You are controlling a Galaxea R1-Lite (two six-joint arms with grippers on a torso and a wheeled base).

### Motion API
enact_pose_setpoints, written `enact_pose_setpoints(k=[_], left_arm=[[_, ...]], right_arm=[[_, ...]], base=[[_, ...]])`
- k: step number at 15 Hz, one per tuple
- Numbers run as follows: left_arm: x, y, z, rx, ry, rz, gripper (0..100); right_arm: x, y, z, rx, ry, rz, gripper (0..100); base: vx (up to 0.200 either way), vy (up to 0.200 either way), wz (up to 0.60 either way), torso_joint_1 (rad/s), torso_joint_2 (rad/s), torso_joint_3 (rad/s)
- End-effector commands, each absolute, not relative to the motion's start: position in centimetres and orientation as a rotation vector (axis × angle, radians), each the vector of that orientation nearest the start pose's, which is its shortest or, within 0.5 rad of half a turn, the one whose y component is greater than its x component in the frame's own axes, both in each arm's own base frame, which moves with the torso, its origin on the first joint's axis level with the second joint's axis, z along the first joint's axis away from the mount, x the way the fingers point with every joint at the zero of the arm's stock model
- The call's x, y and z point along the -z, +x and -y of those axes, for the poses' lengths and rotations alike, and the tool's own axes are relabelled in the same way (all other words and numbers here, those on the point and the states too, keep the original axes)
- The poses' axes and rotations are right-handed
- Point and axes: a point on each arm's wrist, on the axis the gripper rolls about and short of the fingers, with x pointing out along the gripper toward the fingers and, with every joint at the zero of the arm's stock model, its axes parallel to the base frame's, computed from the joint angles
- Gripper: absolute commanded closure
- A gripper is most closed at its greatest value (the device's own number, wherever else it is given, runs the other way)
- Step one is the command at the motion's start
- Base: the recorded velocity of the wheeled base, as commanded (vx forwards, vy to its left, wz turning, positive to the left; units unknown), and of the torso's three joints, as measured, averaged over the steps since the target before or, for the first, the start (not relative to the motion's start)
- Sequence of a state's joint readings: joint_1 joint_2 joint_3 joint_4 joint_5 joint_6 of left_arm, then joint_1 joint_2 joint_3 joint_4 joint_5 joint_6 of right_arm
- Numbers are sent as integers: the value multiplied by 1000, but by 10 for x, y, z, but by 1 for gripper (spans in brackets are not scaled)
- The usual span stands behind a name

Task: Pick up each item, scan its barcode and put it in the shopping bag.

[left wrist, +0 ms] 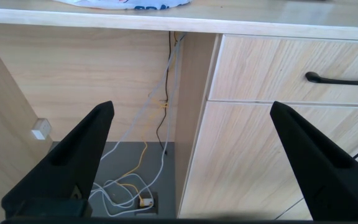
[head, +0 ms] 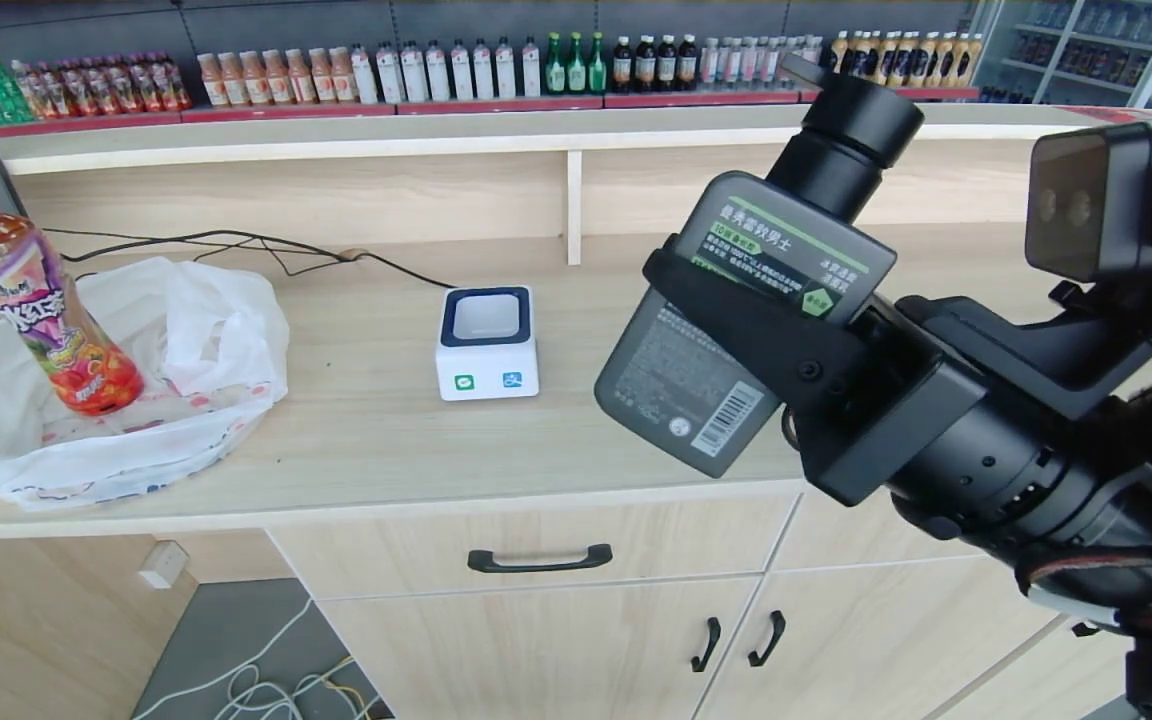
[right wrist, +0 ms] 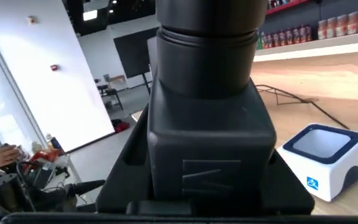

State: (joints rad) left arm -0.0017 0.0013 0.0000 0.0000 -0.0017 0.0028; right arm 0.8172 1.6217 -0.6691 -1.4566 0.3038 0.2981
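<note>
Head view: one flat grey bottle (head: pixel 676 370) with a black cap is raised over the front right of the counter (head: pixel 366 430), clamped in the right gripper (head: pixel 736 320); one finger crosses its label, the other is hidden behind it; its barcode faces the camera. One white scanner (head: pixel 487 342) sits mid-counter, apart from the bottle. To the left, one drink bottle (head: pixel 41 300) stands tilted in the one white shopping bag (head: pixel 206 330), its base sunk in the folds; the bag is cut off by the edge. Three black handles show on the cabinet fronts below.

Left wrist view: the left gripper (left wrist: pixel 188 162) hangs below counter level, its two fingers (left wrist: pixel 73 162) spread wide with nothing between them; a sliver of the bag shows on the counter's edge above; loose cables (left wrist: pixel 129 186) lie on the floor.

Right wrist view: the grey bottle fills the jaws, cap cut off; the scanner stands on the counter beyond.
</note>
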Motion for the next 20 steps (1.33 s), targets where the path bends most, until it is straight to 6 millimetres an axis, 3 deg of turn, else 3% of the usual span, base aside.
enact_pose_setpoints(k=[1, 2, 7, 9, 13, 20], left_arm=[[-76, -23, 0, 3, 3, -2, 0], [-76, -23, 0, 3, 3, -2, 0], [-76, -23, 0, 3, 3, -2, 0], [-76, -23, 0, 3, 3, -2, 0], [-76, -23, 0, 3, 3, -2, 0], [-76, -23, 0, 3, 2, -2, 0]], right_arm=[[-249, 176, -193, -1077, 322, 368, 100], [-245, 177, -190, -982, 295, 366, 100], [-261, 185, -161, -657, 129, 474, 100], [-254, 183, -146, -590, 90, 446, 100], [-232, 162, -112, -528, 74, 383, 100], [-236, 157, -100, -559, 205, 372, 100]], base=[[0, 0, 0, 0, 0, 0], [0, 0, 0, 0, 0, 0], [0, 0, 0, 0, 0, 0], [0, 0, 0, 0, 0, 0], [0, 0, 0, 0, 0, 0], [0, 0, 0, 0, 0, 0]])
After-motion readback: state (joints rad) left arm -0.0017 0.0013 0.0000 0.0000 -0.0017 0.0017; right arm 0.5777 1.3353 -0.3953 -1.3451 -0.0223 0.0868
